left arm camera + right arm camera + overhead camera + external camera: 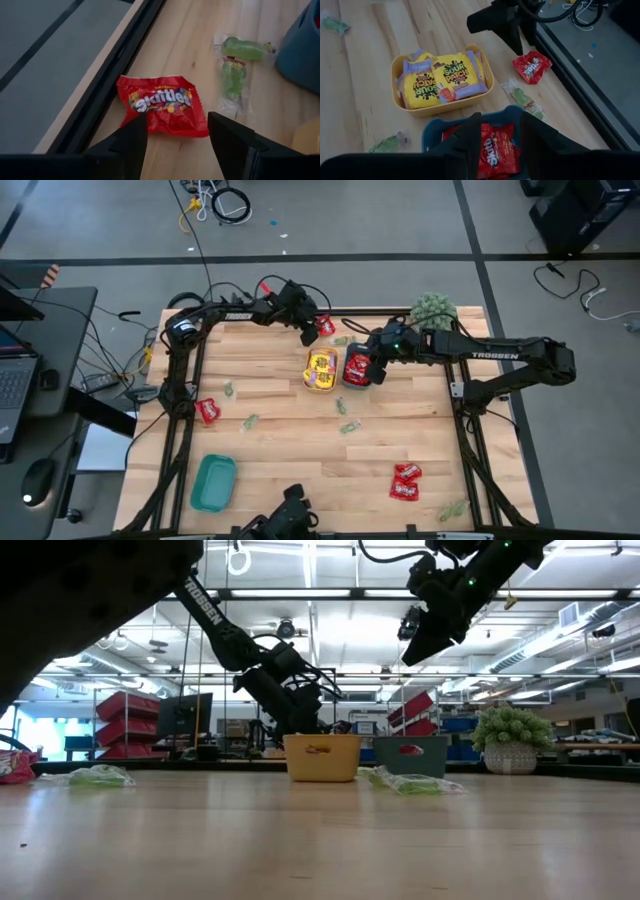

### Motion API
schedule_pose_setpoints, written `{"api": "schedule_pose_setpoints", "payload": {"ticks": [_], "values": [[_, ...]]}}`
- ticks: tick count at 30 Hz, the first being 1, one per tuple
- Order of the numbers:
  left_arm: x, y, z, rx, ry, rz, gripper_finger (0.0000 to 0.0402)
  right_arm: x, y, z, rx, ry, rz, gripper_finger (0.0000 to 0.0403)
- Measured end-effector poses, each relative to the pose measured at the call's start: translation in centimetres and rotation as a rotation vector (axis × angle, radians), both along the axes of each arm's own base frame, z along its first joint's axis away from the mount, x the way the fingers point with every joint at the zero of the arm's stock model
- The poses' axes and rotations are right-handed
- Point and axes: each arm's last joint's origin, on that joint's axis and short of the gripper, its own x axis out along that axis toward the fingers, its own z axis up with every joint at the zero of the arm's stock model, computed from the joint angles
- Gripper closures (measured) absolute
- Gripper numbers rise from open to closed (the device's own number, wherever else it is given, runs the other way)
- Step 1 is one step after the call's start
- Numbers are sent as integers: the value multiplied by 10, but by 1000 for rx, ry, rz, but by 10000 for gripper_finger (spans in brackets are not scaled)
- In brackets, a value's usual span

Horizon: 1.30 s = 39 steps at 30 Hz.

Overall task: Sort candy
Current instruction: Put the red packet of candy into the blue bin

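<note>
The red packet (162, 105) at the far edge of the worktop (300, 470) would probably be light, soft and a little slippery, so it seemed best to pinch it across its flat middle and not at the crimped ends. It was shiny red with a white brand name and coloured dots, and it lay flat just beside the dark frame of the worktop. The left gripper (177, 137) hovered right over it with its fingers partly open, one on each side of the packet. Two pale green pieces (235, 70) in clear wrappers lay near it. The right gripper (501, 140) hung over the blue tray (432, 135), which had red packets inside; its fingers stood partly apart with nothing visibly between them. The yellow tray (400, 102) next to it was full of yellow packets (442, 80). More red packets (406, 480) and green pieces (349, 427) lay scattered over the worktop, and a teal tray (213, 483) sat near the front corner.
</note>
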Motion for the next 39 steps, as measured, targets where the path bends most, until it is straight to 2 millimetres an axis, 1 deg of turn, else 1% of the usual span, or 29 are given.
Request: {"api": "schedule_pose_setpoints", "payload": {"ticks": [4,9,13,18,21,26,29,33,39], "values": [[0,0,-1,-10,-3,-10,193,0,0,0,-12,0,1,283],[2,1,-9,-28,5,-14,193,1,-1,1,-20,-12,4,283],[6,4,-8,-19,-4,-14,193,2,-1,2,-24,-19,5,283],[10,8,-20,-55,36,-9,193,2,-1,2,-28,-17,7,283],[11,10,-17,-47,18,-16,193,2,-1,2,-28,-17,7,283],[9,12,-18,-62,15,-27,195,2,-1,2,-28,-17,8,283],[6,15,-18,-65,19,-20,206,2,-1,2,-28,-16,8,283],[4,17,-18,-61,12,-34,230,2,-1,2,-34,-13,14,283],[5,16,-18,-58,11,-60,264,1,-2,2,-40,-9,17,285]]}}
